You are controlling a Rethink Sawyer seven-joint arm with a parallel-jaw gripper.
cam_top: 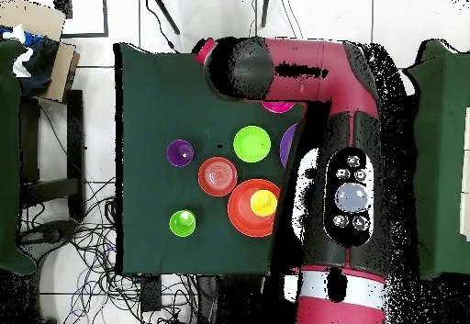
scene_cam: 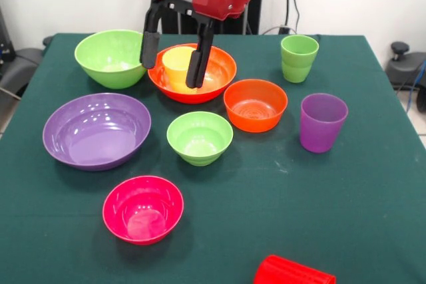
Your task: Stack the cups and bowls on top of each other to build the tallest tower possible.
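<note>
Nearest lies the red cup (scene_cam: 293,272) on its side, then the pink bowl (scene_cam: 142,209); nothing is stacked beyond the yellow cup (scene_cam: 178,64) standing in the large orange bowl (scene_cam: 200,83). The gripper (scene_cam: 172,56) hangs high above the table, fingers spread wide, empty.

Glossy plastic purple bowl (scene_cam: 96,130) on matt cloth table (scene_cam: 346,191).
</note>
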